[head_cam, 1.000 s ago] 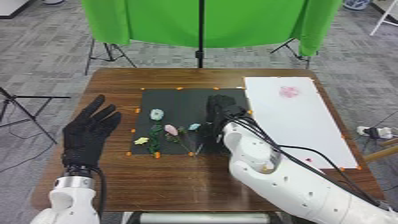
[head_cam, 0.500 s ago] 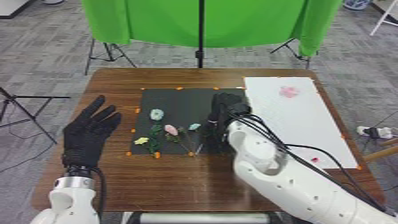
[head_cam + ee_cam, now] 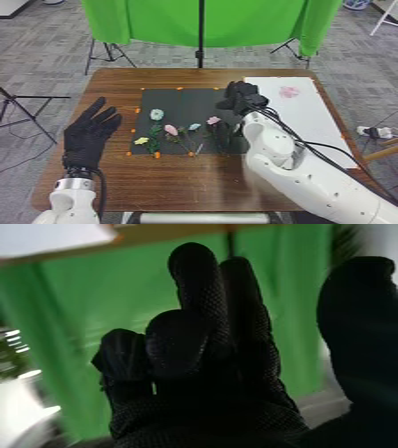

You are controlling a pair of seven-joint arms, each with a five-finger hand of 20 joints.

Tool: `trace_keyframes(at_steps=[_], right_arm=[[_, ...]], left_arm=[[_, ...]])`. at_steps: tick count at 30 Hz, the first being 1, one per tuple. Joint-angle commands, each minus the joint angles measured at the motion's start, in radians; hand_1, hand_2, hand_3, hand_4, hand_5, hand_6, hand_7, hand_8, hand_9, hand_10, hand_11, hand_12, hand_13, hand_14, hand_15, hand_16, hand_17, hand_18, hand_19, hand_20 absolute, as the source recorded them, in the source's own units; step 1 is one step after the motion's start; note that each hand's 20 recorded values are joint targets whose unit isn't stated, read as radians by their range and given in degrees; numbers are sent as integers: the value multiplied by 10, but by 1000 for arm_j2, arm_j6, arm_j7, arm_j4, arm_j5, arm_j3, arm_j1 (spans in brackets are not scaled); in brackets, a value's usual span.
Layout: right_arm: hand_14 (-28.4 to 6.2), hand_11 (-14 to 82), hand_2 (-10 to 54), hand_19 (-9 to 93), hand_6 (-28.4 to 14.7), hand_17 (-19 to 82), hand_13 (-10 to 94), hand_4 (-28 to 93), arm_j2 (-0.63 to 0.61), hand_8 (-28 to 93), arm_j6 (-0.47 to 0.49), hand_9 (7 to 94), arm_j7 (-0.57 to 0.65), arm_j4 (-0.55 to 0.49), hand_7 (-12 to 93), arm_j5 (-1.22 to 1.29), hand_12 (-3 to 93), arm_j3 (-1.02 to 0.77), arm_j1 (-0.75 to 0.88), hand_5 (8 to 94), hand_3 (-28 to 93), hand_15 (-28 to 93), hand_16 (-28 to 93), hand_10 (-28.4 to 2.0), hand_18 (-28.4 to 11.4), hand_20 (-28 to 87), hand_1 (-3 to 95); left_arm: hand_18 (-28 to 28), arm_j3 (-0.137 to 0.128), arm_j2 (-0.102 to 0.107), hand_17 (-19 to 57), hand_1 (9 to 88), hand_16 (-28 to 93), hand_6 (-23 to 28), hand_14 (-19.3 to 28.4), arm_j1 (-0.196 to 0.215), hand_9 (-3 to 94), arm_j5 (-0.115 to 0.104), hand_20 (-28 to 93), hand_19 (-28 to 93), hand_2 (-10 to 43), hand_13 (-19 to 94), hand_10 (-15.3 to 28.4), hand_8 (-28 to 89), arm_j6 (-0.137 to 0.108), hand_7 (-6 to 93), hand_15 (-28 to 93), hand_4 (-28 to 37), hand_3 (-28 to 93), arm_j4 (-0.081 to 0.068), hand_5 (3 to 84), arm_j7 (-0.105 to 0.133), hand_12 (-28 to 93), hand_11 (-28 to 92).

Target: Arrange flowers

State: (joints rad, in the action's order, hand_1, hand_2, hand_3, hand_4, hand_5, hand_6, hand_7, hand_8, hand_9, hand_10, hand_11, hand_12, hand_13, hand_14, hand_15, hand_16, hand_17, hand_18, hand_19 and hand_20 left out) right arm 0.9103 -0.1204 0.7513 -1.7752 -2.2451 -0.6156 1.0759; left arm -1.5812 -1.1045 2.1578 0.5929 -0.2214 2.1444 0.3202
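In the head view, a black mat (image 3: 187,100) lies on the brown desk (image 3: 204,182). The right hand (image 3: 242,98) is up by the mat's far right corner, next to the white sheet (image 3: 311,122). The pink flower (image 3: 213,120) lies on the right half of the mat. From the right hand, it is back toward the robot and a bit to the left. Its stem runs the long way, from the pink top toward the mat's near edge. The right hand is much nearer to it than the left hand (image 3: 84,140), which is over the desk, left of the mat, with its fingers straight and spread.

The flower has a small, light pink top and a thin, dark stem. On the mat's left half are a pale blue flower (image 3: 156,114), a yellow flower (image 3: 141,141) and a pink bud (image 3: 171,130). If the pink flower is next, I think the right hand must come back to the mat and pinch the stem, not squash the top.

In the right wrist view, the right hand is partly open. Its thumb is well apart, some fingers point up and others bend a little. I see nothing in it. A green cloth (image 3: 111,304) is behind.
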Motion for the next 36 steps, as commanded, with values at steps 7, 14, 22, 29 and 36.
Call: trace_keyframes(at_steps=[7,14,22,29,36], right_arm=[[-174,248,-95,930,-23,227,469,-283,-112,-118,57,524,103,415,131,101,139,174,-401,496,790,841,100,-203,-225,621,288],[-187,168,-95,895,3,156,386,-283,-11,-120,277,433,26,524,133,105,135,73,-363,402,789,818,68,-214,-225,603,259],[-188,129,-95,867,49,127,348,-283,46,-129,642,385,-110,564,160,3,140,-47,-268,307,794,796,63,-209,-238,638,258],[-75,150,-95,906,68,235,595,-282,19,-145,485,635,-36,565,171,49,132,-32,-228,555,724,698,124,-103,-223,562,449],[1,143,-95,932,30,391,824,-283,-29,24,148,936,-37,531,184,50,298,55,-219,884,562,650,209,-45,-176,549,666]], left_arm=[[269,15,18,-64,249,-91,99,276,13,374,-17,226,579,78,276,204,-103,-11,149,573,-234,809,-2,393,32,114,282],[268,15,18,-64,249,-91,99,276,4,374,-29,225,578,77,275,204,-103,5,149,574,-233,810,-2,392,39,115,282],[268,25,1,-64,250,-92,99,277,-36,375,2,225,579,77,276,205,-103,14,149,574,-230,810,-24,392,-1,115,282],[269,35,14,-64,250,-92,98,277,-57,373,0,224,579,77,275,204,-103,27,150,574,-234,806,-33,390,9,115,283],[268,27,6,-64,250,-93,97,277,-15,373,-3,224,580,76,275,204,-104,18,151,575,-234,807,-18,390,13,114,283]])
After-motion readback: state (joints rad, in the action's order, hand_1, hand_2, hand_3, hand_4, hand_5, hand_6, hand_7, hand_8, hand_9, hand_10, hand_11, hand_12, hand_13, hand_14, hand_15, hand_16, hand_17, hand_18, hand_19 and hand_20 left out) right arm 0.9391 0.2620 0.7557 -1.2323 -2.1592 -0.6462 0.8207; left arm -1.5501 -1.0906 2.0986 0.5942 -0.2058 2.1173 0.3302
